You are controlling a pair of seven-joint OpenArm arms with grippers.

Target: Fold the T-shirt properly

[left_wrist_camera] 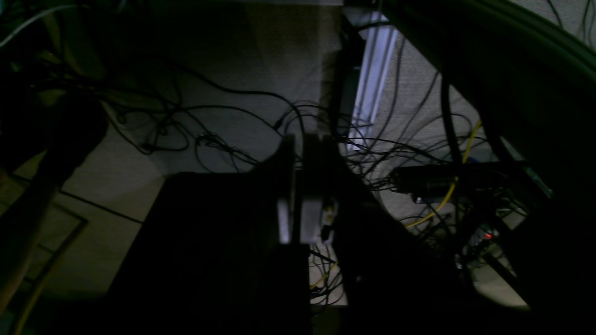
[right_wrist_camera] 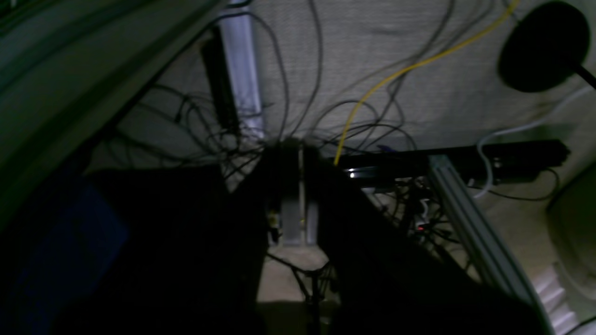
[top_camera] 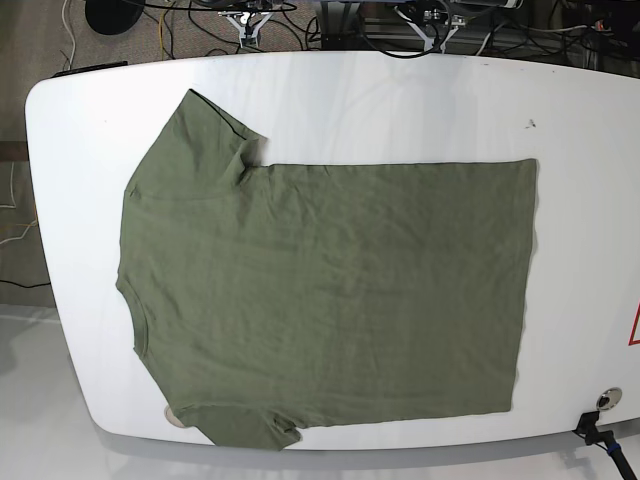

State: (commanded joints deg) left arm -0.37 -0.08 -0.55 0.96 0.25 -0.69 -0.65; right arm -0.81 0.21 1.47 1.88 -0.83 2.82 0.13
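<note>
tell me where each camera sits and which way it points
left wrist: on the left arm, off the table, looking down at floor cables; its shut claw shows, dark.
right wrist: on the right arm, likewise aimed at floor and cables; its shut claw shows.
base: overhead, looking down on the table with the T-shirt spread flat; no arm in view.
shared: both wrist views show a yellow cable.

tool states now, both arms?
Left tool: shut, holding nothing, away from the T-shirt.
Right tool: shut, holding nothing.
</note>
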